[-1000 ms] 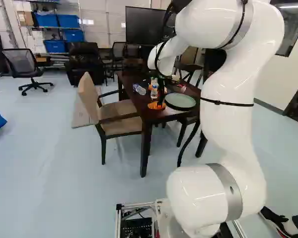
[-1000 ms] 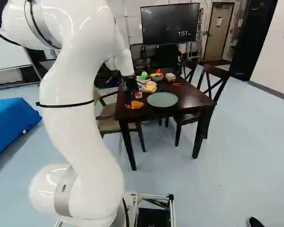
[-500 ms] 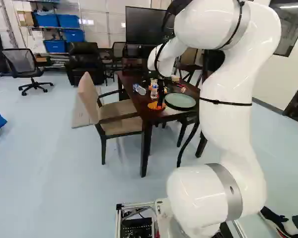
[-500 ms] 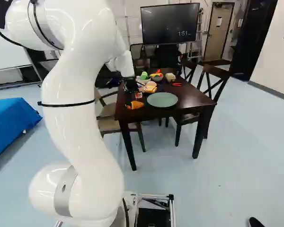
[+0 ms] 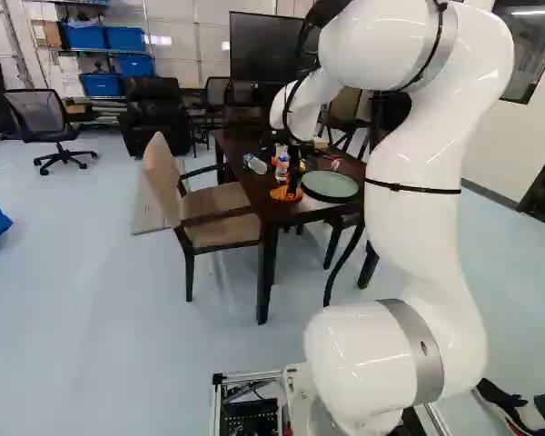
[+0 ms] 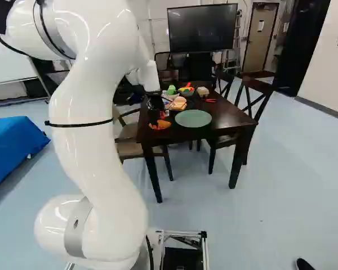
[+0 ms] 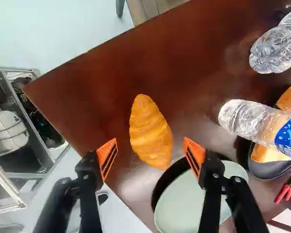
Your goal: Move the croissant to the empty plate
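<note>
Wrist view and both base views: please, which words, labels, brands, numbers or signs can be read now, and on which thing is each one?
No text can be read for certain.
Blue label on the water bottle: white marks, too small to read.
Pale sheet on the door: any writing is too small to read.
Large screen: dark, no readable number or word.

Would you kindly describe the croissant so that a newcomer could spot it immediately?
Find the dark table. Near its corner, beside the green plate, lies the croissant. Unlike the clear bottles, it is golden-orange, ridged and tapered.
</note>
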`<state>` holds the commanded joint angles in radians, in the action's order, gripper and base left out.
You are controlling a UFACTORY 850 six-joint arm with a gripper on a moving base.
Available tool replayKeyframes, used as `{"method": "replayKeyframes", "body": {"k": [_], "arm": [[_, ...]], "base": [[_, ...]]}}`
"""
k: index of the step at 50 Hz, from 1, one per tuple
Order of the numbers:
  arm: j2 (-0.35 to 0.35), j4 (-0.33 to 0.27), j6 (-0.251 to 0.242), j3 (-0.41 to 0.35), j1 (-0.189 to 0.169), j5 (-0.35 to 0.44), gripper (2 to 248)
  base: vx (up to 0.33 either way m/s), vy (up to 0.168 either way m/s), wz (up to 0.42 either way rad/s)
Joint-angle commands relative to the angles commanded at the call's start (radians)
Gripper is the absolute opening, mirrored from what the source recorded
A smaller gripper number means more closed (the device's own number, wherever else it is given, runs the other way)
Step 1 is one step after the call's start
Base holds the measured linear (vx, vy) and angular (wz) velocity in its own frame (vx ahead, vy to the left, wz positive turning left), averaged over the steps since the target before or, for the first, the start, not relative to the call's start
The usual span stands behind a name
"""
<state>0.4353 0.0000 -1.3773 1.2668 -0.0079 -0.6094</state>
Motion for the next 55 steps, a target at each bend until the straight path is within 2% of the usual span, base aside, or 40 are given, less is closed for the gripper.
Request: {"method": "replayKeyframes", "body": {"k": [3, 4, 8, 9, 14, 15, 19, 20, 24, 25, 29, 30, 50, 51, 55], "arm": [[0.000, 0.000, 0.000, 0.000, 0.000, 0.000, 194], [0.000, 0.000, 0.000, 0.000, 0.000, 0.000, 182], [0.000, 0.000, 0.000, 0.000, 0.000, 0.000, 182], [0.000, 0.000, 0.000, 0.000, 0.000, 0.000, 170], [0.000, 0.000, 0.000, 0.000, 0.000, 0.000, 170], [0.000, 0.000, 0.000, 0.000, 0.000, 0.000, 158], [0.000, 0.000, 0.000, 0.000, 0.000, 0.000, 158], [0.000, 0.000, 0.000, 0.000, 0.000, 0.000, 145], [0.000, 0.000, 0.000, 0.000, 0.000, 0.000, 145], [0.000, 0.000, 0.000, 0.000, 0.000, 0.000, 134], [0.000, 0.000, 0.000, 0.000, 0.000, 0.000, 134], [0.000, 0.000, 0.000, 0.000, 0.000, 0.000, 127], [0.000, 0.000, 0.000, 0.000, 0.000, 0.000, 125], [0.000, 0.000, 0.000, 0.000, 0.000, 0.000, 114], [0.000, 0.000, 0.000, 0.000, 0.000, 0.000, 114]], "base": [[0.000, 0.000, 0.000], [0.000, 0.000, 0.000], [0.000, 0.000, 0.000], [0.000, 0.000, 0.000], [0.000, 0.000, 0.000], [0.000, 0.000, 0.000], [0.000, 0.000, 0.000], [0.000, 0.000, 0.000], [0.000, 0.000, 0.000], [0.000, 0.000, 0.000], [0.000, 0.000, 0.000], [0.000, 0.000, 0.000], [0.000, 0.000, 0.000], [0.000, 0.000, 0.000], [0.000, 0.000, 0.000]]}}
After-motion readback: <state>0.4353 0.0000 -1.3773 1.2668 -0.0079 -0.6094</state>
